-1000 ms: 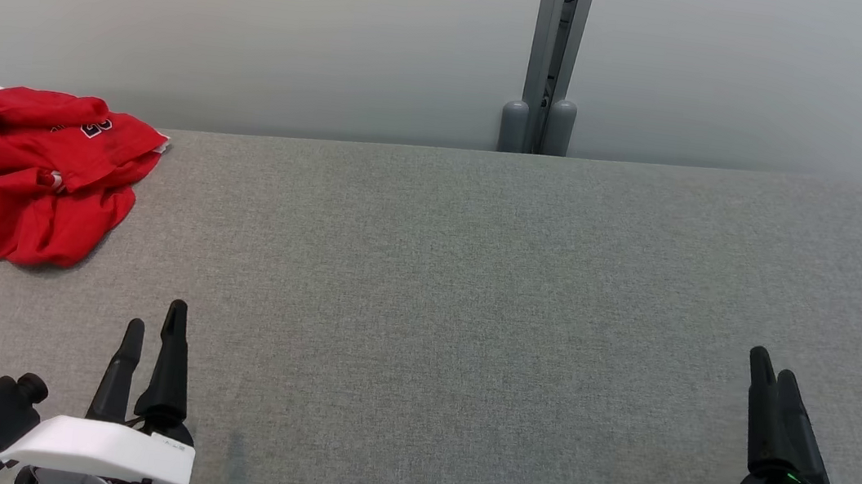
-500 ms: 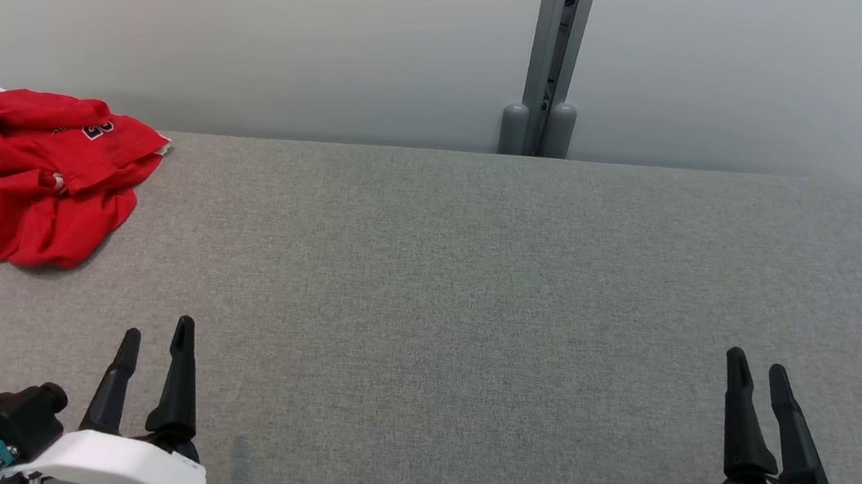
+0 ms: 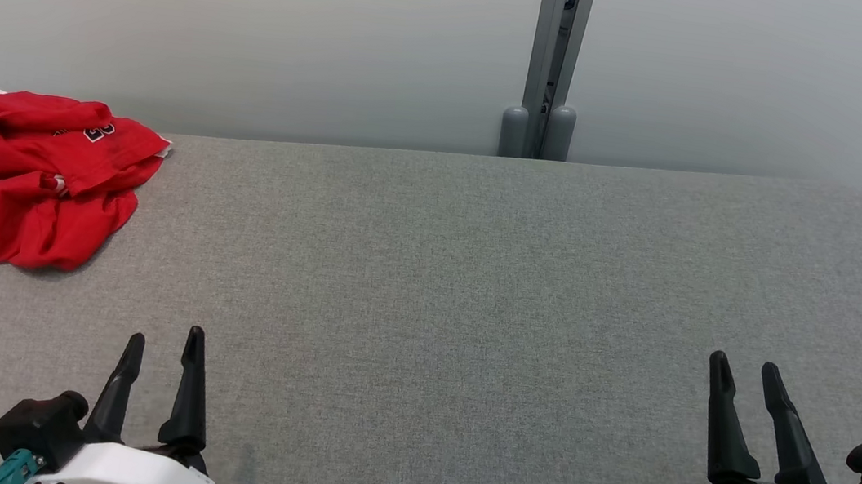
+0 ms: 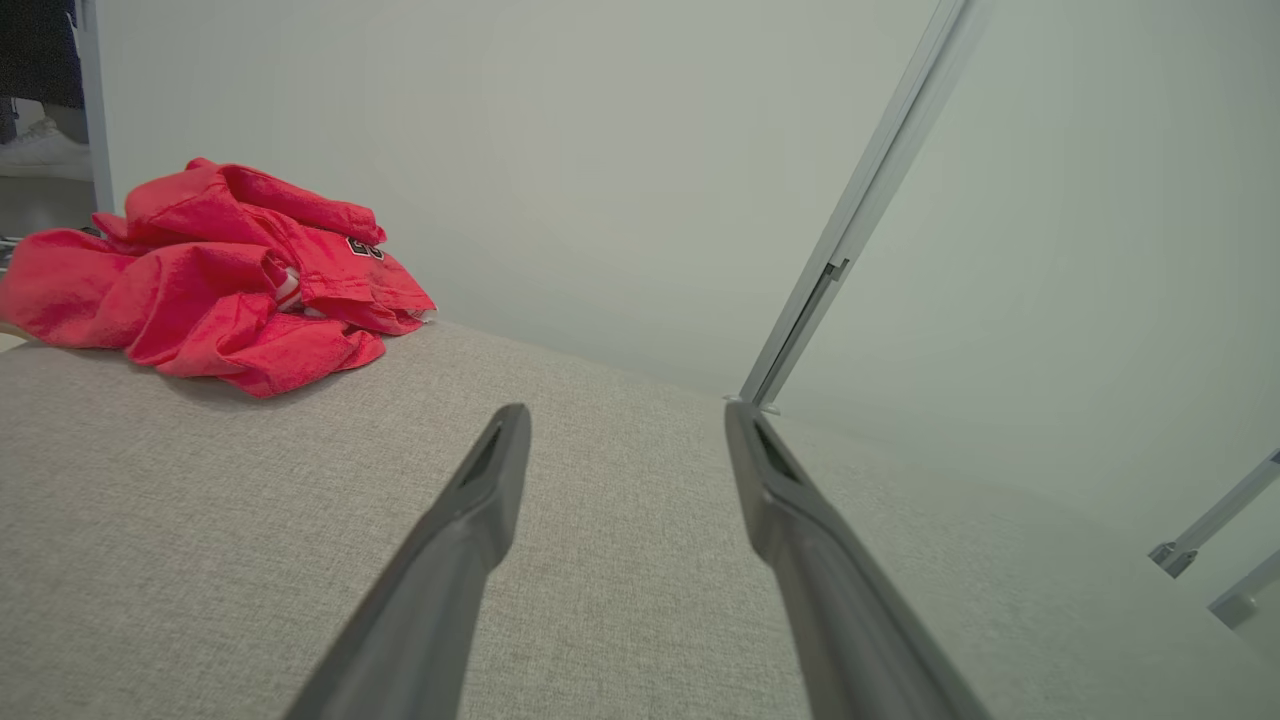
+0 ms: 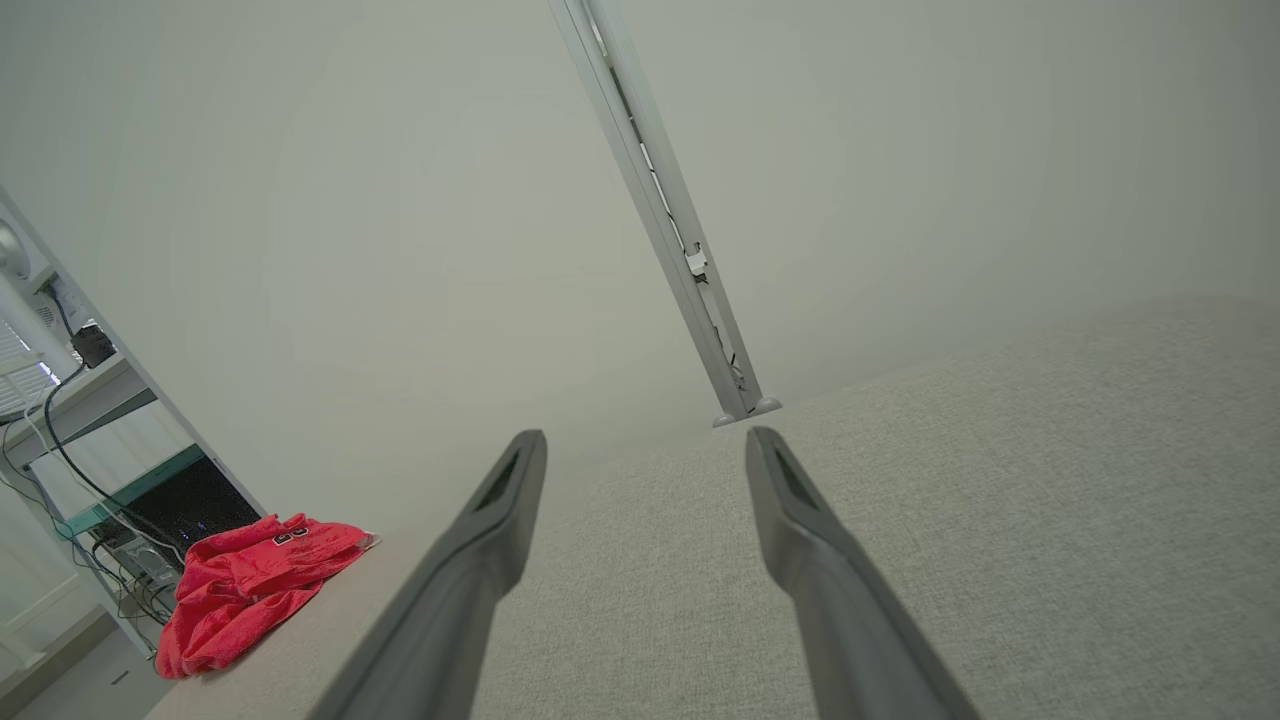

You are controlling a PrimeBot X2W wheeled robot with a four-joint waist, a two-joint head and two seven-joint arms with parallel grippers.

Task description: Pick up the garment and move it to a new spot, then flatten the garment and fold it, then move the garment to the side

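The garment (image 3: 24, 176) is a crumpled red jersey with dark lettering, heaped at the far left corner of the grey table (image 3: 443, 276). It also lies at the upper left in the left wrist view (image 4: 215, 275) and at the lower left in the right wrist view (image 5: 245, 590). My left gripper (image 3: 165, 341) stands open near the front left edge, well short of the garment, with nothing between its fingers. My right gripper (image 3: 744, 372) is open and empty near the front right edge.
A pale wall runs behind the table, with a grey vertical post (image 3: 554, 60) at the back centre. A shelf with cables and equipment (image 5: 90, 440) stands beyond the table's left end.
Both grippers have drawn back toward the front edge. The left one has shifted slightly right, the right one slightly left, and both have turned a little. The garment has not moved.
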